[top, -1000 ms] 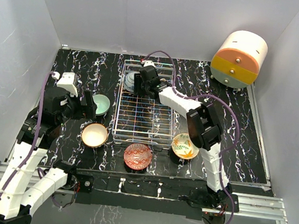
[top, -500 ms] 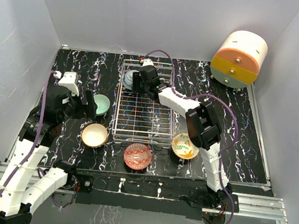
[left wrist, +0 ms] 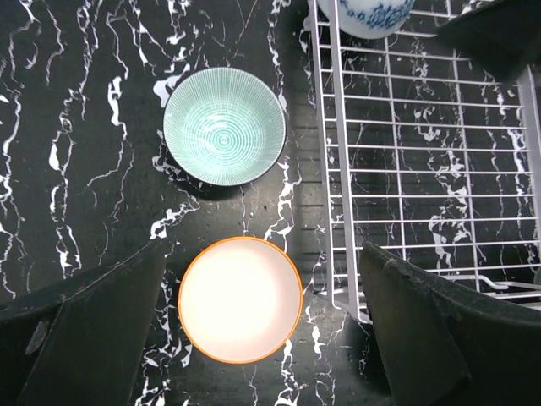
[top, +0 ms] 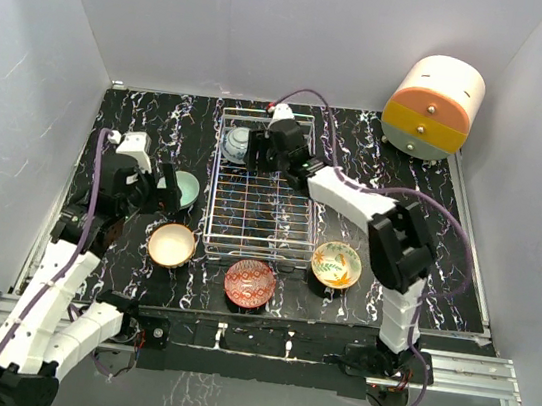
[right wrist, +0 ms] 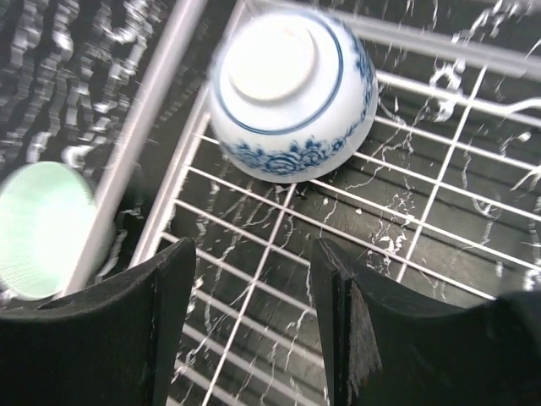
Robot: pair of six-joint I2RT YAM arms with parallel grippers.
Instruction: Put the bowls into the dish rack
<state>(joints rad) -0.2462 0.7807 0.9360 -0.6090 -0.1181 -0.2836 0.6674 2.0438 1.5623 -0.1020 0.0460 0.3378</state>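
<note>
The dish rack (top: 262,212) lies mid-table. The blue-white bowl (top: 237,144) sits upside down in its far left corner, also in the right wrist view (right wrist: 292,89). My right gripper (top: 270,150) is open and empty over the rack wires (right wrist: 254,288), just right of that bowl. The mint bowl (top: 184,189) and the cream-tan bowl (top: 172,245) stand left of the rack. My left gripper (top: 164,193) is open and empty above them, the cream-tan bowl (left wrist: 241,299) between its fingers and the mint bowl (left wrist: 224,125) beyond. The red bowl (top: 250,283) and the yellow-green bowl (top: 335,264) sit at the rack's near side.
A cream-and-orange cylindrical drawer unit (top: 434,105) stands at the back right. Grey walls close in the black marbled table on three sides. The rack's raised left rim (left wrist: 334,169) runs close beside my left gripper's right finger (left wrist: 439,338).
My right gripper has risen, still just beside the blue-white bowl, which stays in the rack. My left arm has shifted slightly nearer the rack.
</note>
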